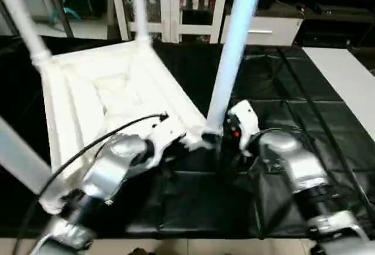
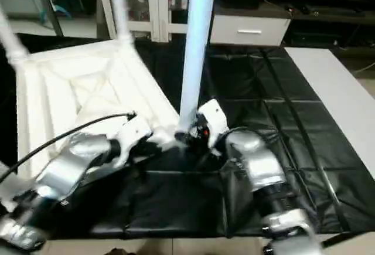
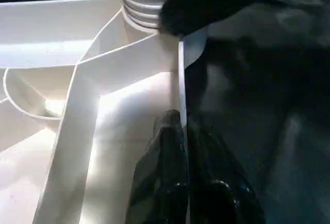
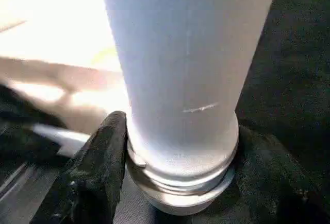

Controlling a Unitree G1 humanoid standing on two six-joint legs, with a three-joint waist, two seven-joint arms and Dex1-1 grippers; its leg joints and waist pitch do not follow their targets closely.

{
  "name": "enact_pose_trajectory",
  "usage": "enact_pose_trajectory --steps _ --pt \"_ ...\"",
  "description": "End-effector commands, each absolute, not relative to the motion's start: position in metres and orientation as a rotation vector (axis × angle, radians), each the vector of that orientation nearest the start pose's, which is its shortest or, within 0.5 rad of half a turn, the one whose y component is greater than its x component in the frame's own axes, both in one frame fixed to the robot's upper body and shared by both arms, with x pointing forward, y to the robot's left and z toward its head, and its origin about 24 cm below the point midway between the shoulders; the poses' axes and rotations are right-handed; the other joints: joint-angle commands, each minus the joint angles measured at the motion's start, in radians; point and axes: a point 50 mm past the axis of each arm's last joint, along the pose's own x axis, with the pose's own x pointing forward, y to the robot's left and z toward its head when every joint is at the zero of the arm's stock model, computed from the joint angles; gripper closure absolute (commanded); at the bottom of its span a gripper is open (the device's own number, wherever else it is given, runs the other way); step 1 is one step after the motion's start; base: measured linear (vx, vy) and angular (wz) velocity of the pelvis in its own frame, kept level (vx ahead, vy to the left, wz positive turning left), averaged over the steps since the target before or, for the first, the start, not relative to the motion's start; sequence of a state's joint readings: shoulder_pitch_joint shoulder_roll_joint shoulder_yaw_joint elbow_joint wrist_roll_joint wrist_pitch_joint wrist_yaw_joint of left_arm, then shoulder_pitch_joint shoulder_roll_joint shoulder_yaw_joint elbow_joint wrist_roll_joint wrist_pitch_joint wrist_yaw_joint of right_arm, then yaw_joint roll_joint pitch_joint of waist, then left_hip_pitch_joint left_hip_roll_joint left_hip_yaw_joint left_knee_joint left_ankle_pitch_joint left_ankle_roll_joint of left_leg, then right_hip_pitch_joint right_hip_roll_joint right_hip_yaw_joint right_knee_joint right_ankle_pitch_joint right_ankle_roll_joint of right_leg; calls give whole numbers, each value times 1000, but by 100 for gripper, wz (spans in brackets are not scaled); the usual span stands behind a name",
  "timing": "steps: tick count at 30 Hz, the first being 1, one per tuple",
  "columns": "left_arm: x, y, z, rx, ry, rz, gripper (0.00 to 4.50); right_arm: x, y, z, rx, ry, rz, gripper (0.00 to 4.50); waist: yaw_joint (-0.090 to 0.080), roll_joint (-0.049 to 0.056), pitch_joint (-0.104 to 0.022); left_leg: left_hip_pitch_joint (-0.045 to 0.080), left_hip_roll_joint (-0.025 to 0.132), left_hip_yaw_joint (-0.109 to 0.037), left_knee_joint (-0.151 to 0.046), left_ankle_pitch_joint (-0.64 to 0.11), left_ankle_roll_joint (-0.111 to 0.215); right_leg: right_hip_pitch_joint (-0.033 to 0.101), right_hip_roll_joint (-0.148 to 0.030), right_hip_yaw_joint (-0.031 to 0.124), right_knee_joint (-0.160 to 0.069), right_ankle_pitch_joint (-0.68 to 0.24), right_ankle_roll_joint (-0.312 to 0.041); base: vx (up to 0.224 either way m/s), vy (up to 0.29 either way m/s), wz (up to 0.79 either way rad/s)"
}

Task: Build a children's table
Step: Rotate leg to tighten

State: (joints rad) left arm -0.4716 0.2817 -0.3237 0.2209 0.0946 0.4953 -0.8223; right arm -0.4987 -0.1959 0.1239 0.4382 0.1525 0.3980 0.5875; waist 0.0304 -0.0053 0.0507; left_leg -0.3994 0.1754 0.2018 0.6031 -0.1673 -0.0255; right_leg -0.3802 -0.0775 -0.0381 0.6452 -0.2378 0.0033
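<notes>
Step in hand, as judged: seating a leg in the near corner socket. The white plastic square tabletop (image 1: 111, 99) lies underside-up at centre-left of the head views, ribs showing, on a black creased mat (image 1: 281, 91). Three long white tube legs already rise from its corners: upper left (image 1: 20, 17), top centre (image 1: 138, 6), and lower left (image 1: 17, 164).

The fourth white tube leg (image 1: 231, 50) stands near-upright at frame centre, its ribbed lower end at the rounded corner socket (image 3: 142, 7). The right gripper (image 4: 178, 167) has its two black fingers (image 4: 100, 167) clamped around the leg's collar. The left gripper (image 3: 185, 167) pinches the tabletop's thin side wall between its fingers, steadying the corner.

Ribs on the leg's end show above the socket rim, so it looks not fully home. Next move likely calls for a straight downward push along the leg's axis, with the left grip holding the corner from sliding. The leg tilts slightly, so there is a risk of binding.

A flat plain white board (image 1: 351, 79) lies at right.
</notes>
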Motion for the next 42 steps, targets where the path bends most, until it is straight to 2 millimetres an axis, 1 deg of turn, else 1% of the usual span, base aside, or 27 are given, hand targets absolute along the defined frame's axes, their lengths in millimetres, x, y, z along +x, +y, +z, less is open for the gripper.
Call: enact_pose_trajectory --steps 1,2,3,5,6,8,10,13,17,18,19,20,21,23,25,26,27,28,29,31,32,33,34,35,36,38,42 --pt "300 72 46 363 475 -1062 450 329 -113 38 -45 390 596 181 5 -4 -63 35 56 -29 -70 -192 -4 27 -67 41 -88 -64 -247 0 0 0" --pt "308 66 44 367 484 -999 450 330 -102 32 -56 393 550 181 4 -4 -62 35 54 -28 -70 -198 -6 24 -67 42 -90 -76 -242 0 0 0" --pt "308 66 44 368 485 -991 450 330 -100 31 -58 393 545 182 3 -5 -60 35 54 -28 -72 -207 -12 22 -67 42 -92 -94 -240 0 0 0" --pt "315 61 43 377 494 -930 450 332 -90 27 -70 393 473 182 7 -6 -61 36 54 -29 -72 -220 -17 25 -71 43 -95 -123 -228 0 0 0" --pt "319 60 42 391 495 -892 450 333 -84 26 -74 399 450 183 5 -2 -55 38 53 -31 -77 -254 -24 20 -70 43 -101 -177 -218 0 0 0" --pt "328 58 40 432 488 -801 450 336 -69 25 -127 400 392 183 0 -1 -52 48 53 -34 -80 -333 -50 11 -71 43 -111 -286 -191 0 0 0" --pt "331 59 41 445 482 -763 450 339 -62 29 -131 389 356 183 -2 6 -51 51 53 -40 -84 -372 -68 11 -71 43 -117 -319 -172 0 0 0" --pt "333 61 40 435 481 -740 450 340 -55 32 -126 368 339 183 -1 7 -56 47 55 -42 -90 -362 -66 15 -69 42 -113 -260 -158 0 0 0" --pt "331 65 40 420 472 -748 450 342 -51 42 12 299 358 183 0 5 -60 42 56 -41 -92 -342 -54 19 -71 41 -110 -219 -163 0 0 0" --pt "330 67 41 414 469 -753 450 341 -50 44 35 288 391 148 1 6 -59 42 57 -39 -92 -330 -46 17 -70 42 -110 -196 -167 0 0 0" --pt "329 68 42 406 460 -767 450 341 -51 45 15 277 405 128 1 8 -58 40 56 -39 -92 -326 -40 18 -71 42 -110 -195 -169 0 0 0" --pt "327 70 44 395 443 -797 450 340 -55 47 3 273 428 128 1 10 -59 37 57 -39 -92 -315 -36 21 -71 42 -109 -186 -170 0 0 0" --pt "325 71 46 393 428 -829 450 339 -59 47 -4 276 439 111 2 8 -61 38 57 -38 -90 -301 -33 23 -70 42 -107 -165 -171 0 0 0" --pt "321 74 47 389 424 -865 450 337 -65 48 -21 283 459 95 3 8 -64 29 55 -36 -88 -234 -10 32 -68 41 -98 -72 -185 0 0 0" --pt "318 78 47 406 430 -894 450 335 -72 49 -41 293 507 86 6 9 -65 31 55 -34 -84 -202 9 32 -68 41 -95 -27 -199 0 0 0" --pt "311 87 48 434 452 -953 450 329 -85 52 -38 314 604 73 6 5 -65 31 55 -32 -82 -195 17 31 -69 41 -95 -27 -210 0 0 0" --pt "309 89 48 443 452 -970 450 327 -89 52 -46 319 634 61 11 6 -66 30 56 -34 -81 -182 25 39 -68 41 -94 -11 -206 0 0 0" --pt "305 93 49 449 458 -995 450 324 -95 54 -63 324 675 53 14 6 -66 28 59 -34 -79 -154 41 39 -68 41 -89 28 -208 0 0 0" --pt "298 99 50 449 472 -1044 450 318 -107 56 -107 338 750 47 16 12 -66 30 60 -33 -78 -147 45 37 -65 39 -86 48 -213 0 0 0" --pt "291 104 52 447 474 -1096 450 314 -118 59 -134 349 807 29 15 13 -66 32 62 -30 -78 -145 47 34 -64 40 -85 60 -228 0 0 0" --pt "287 107 52 445 483 -1116 450 311 -123 62 -132 354 852 29 14 16 -66 33 61 -30 -77 -148 45 32 -62 39 -83 62 -241 0 0 0" --pt "285 108 53 443 490 -1127 450 309 -125 64 -130 357 879 29 15 16 -69 34 62 -31 -76 -142 50 35 -61 39 -81 84 -245 0 0 0" --pt "282 110 54 444 487 -1149 450 305 -127 67 -133 354 931 29 17 21 -66 32 62 -32 -77 -144 49 33 -62 38 -80 85 -247 0 0 0" --pt "280 112 55 441 486 -1165 450 301 -129 70 -139 355 990 29 17 17 -65 33 63 -31 -78 -162 47 34 -61 37 -82 74 -248 0 0 0" --pt "278 114 56 439 488 -1170 450 297 -131 72 -149 358 1051 29 16 23 -64 35 63 -30 -79 -181 39 32 -61 38 -83 61 -252 0 0 0" --pt "275 116 58 426 500 -1173 450 291 -136 78 -165 379 1154 29 20 21 -63 35 62 -31 -80 -196 34 34 -62 38 -84 42 -252 0 0 0" --pt "272 112 61 422 494 -1197 450 295 -140 78 -204 401 1173 29 20 14 -63 35 61 -30 -78 -201 24 32 -65 40 -88 6 -263 0 0 0"
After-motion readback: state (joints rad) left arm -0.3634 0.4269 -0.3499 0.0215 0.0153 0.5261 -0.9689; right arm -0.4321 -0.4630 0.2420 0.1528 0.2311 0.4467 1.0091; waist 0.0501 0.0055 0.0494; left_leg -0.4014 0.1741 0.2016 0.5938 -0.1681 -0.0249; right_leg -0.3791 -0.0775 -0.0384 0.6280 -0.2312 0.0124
